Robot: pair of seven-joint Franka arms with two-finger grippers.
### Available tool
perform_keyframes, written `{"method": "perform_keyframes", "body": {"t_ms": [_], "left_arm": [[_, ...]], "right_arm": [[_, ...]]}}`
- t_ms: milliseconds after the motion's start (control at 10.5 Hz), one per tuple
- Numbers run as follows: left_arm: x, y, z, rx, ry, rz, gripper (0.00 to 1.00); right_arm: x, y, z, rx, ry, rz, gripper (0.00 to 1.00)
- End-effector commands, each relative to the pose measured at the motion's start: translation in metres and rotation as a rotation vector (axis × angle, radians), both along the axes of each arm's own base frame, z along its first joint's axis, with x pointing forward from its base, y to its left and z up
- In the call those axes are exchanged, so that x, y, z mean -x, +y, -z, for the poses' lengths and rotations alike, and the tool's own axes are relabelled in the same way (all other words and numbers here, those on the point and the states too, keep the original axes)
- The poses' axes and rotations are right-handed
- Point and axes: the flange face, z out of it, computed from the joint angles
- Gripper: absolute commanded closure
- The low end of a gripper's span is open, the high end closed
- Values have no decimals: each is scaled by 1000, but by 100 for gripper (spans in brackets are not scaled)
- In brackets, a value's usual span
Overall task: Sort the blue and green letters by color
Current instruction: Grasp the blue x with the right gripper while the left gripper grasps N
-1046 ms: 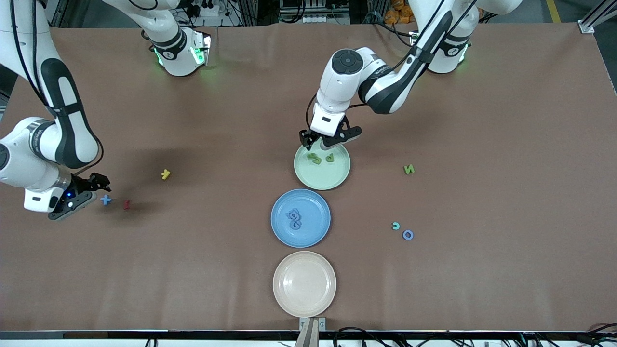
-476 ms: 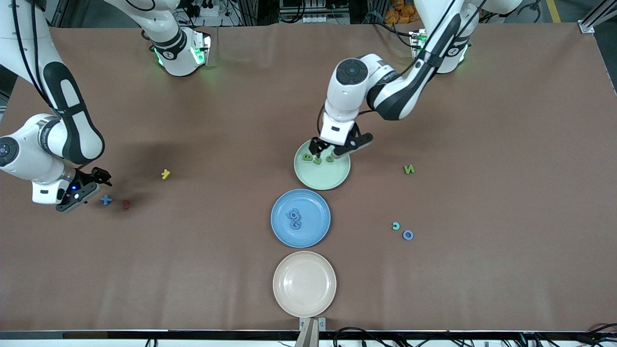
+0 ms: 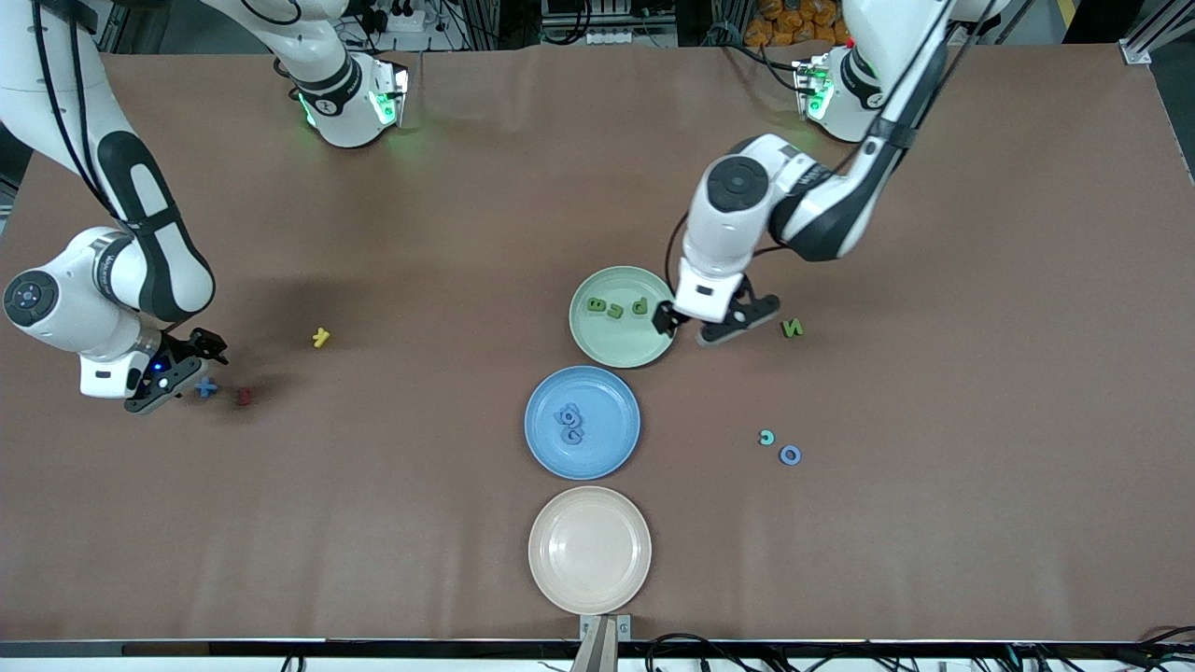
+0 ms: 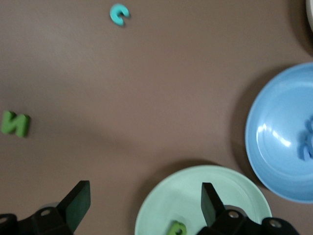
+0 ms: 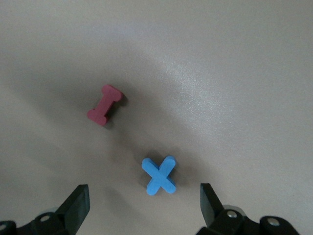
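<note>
Three olive green letters lie in the pale green plate. One of them shows in the left wrist view. A green N lies on the table toward the left arm's end and also shows in the left wrist view. Blue letters lie in the blue plate. My left gripper is open and empty, over the green plate's edge on the N's side. A blue plus sign lies at the right arm's end. My right gripper is open and low, right beside the plus.
A dark red I lies close beside the plus, and a yellow K a little farther off. A teal c and a lavender ring lie nearer the camera than the N. A beige plate stands nearest the camera.
My left gripper has left the green plate, where a third green letter now lies, and moved toward the green N. My right gripper has shifted closer to the blue plus.
</note>
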Motion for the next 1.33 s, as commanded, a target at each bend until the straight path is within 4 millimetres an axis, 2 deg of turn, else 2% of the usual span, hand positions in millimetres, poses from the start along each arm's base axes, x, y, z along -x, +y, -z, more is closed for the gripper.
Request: {"method": "perform_keyframes", "body": {"t_ms": [0, 285, 380, 571, 666, 761, 856, 951, 1141, 1237], "left_arm": [[-23, 44, -18, -50, 5, 16, 0], [-38, 73, -26, -60, 5, 5, 0], [-38, 80, -24, -84, 33, 27, 0], [-39, 99, -15, -117, 83, 44, 0], [-39, 102, -11, -124, 96, 44, 0], [-41, 109, -5, -126, 109, 31, 0], [-38, 117, 1, -135, 123, 42, 0], [-38, 137, 3, -138, 139, 55, 0], [-28, 151, -2, -137, 140, 113, 0], [-21, 167, -2, -119, 141, 140, 0]], "right_arm": [[2, -3, 12, -6, -20, 1, 0], [3, -6, 16, -11, -21, 16, 0], [3, -5, 18, -9, -24, 14, 13], [2, -4, 19, -8, -26, 10, 46], [1, 0, 20, -13, -26, 5, 67], [0, 1, 18, -13, -29, 4, 78], [-2, 4, 18, -17, -33, 5, 80], [-3, 6, 18, -20, -32, 9, 80], [-7, 10, 6, -28, -44, 27, 83], [-11, 13, -2, -31, -52, 57, 84]]}}
